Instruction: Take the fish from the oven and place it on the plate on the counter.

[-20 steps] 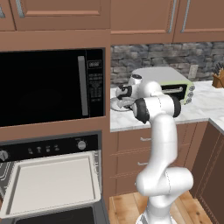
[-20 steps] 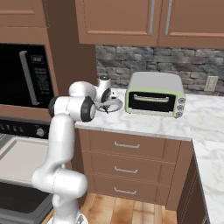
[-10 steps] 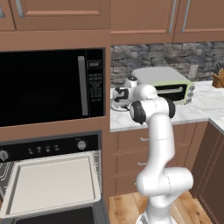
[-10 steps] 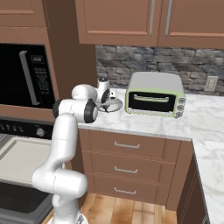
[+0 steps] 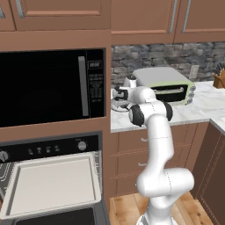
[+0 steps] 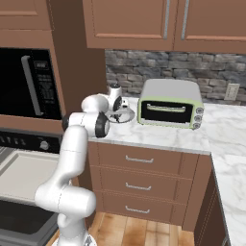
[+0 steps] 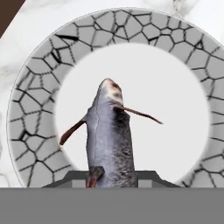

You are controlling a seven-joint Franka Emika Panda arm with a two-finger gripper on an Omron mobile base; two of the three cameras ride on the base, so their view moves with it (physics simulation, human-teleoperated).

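Note:
In the hand view the grey fish [image 7: 109, 140] lies roughly level between my fingertips [image 7: 72, 177], and my gripper [image 7: 111, 177] is shut on its tail end. Directly below it lies the round plate [image 7: 35, 109], white in the middle with a crackled grey rim. Whether the fish touches the plate I cannot tell. From the base views my gripper [image 5: 118, 96] [image 6: 116, 104] hovers just over the plate [image 5: 117, 106] [image 6: 123, 116] at the left end of the marble counter [image 5: 197, 107] [image 6: 192, 134]. The oven [image 5: 48, 147] stands open, its pale tray [image 5: 52, 184] pulled out.
A grey-green toaster oven [image 5: 165, 85] [image 6: 170, 103] stands on the counter right of the plate. The black microwave [image 5: 48, 88] [image 6: 29, 84] sits in the wall to the left. A knife block [image 5: 218, 79] stands at the far right. Wooden drawers [image 6: 139, 180] run under the counter.
The arm's elbow has swung a little to the left and the hand has edged over the plate. The fish stays in the grip.

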